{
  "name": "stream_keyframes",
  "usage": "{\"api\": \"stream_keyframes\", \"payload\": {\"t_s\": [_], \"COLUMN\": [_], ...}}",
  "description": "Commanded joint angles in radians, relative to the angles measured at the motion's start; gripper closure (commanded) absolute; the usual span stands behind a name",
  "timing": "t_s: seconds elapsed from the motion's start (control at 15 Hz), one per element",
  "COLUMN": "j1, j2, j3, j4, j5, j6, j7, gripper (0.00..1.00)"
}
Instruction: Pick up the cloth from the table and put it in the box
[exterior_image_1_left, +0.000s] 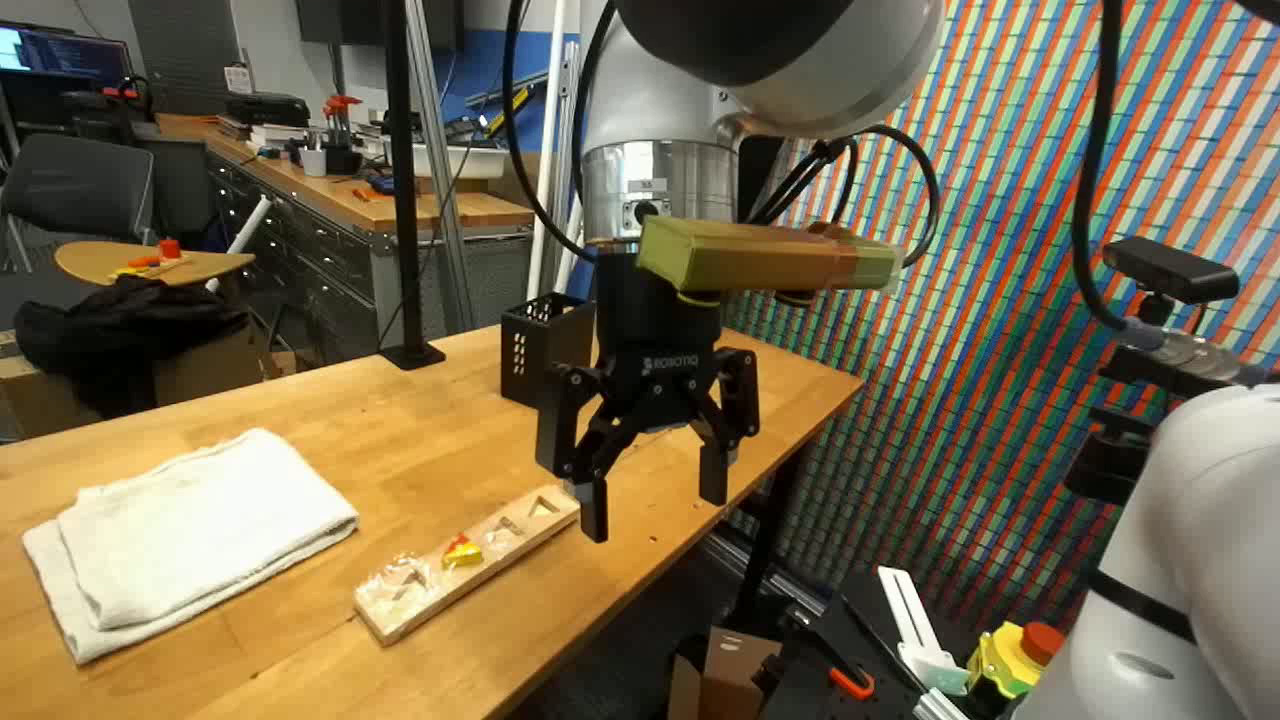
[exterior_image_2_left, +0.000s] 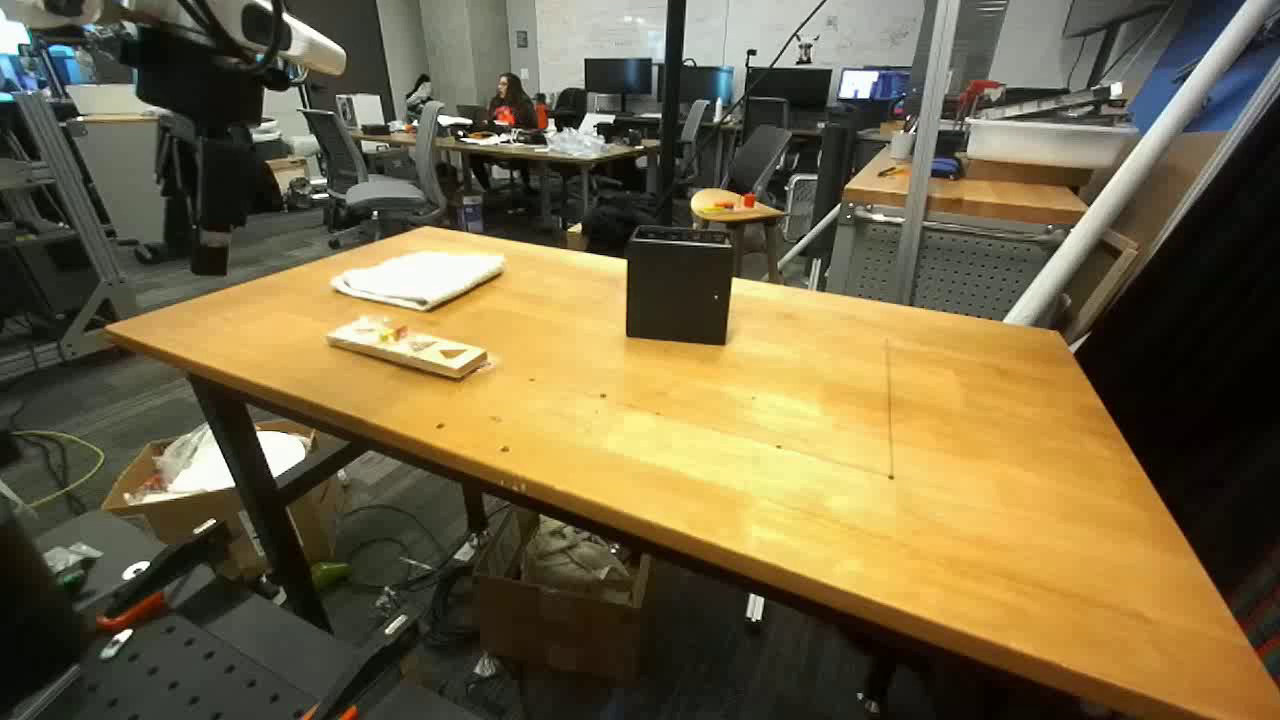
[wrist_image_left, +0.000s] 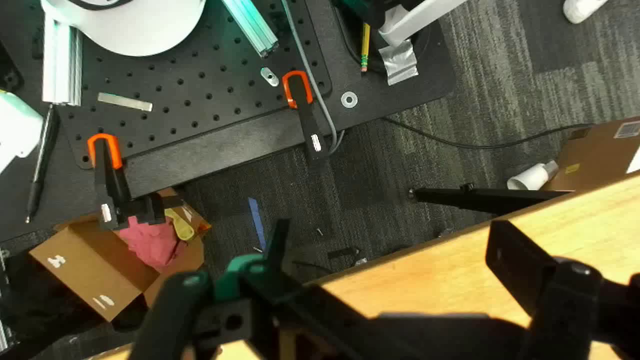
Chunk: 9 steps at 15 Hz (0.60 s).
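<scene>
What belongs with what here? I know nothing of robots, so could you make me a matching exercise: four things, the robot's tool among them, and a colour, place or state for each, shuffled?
Column one
1. cloth
2. tool
3. box
4. wooden strip

Column two
A. wide open, holding nothing
B. narrow and pale, with a triangular cut-out near one end
C. cream-white, lying folded on the table
D. black, standing upright on the table

Right pairs: 1-C, 2-A, 3-D, 4-B
</scene>
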Motion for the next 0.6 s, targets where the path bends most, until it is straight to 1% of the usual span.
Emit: {"api": "stream_keyframes", "payload": {"t_s": [0.0, 0.27, 0.53], "j1": [-0.004, -0.004, 0.004], "j2": [-0.001, -0.002, 0.039], "j3": [0.003, 0.003, 0.023], "j4": [0.003, 0.004, 0.04], "j5": [0.001, 0.001, -0.036], "j6": [-0.003, -0.003, 0.04], "j7": [-0.002, -0.002, -0.034], "gripper": [0.0, 0.0, 0.0]}}
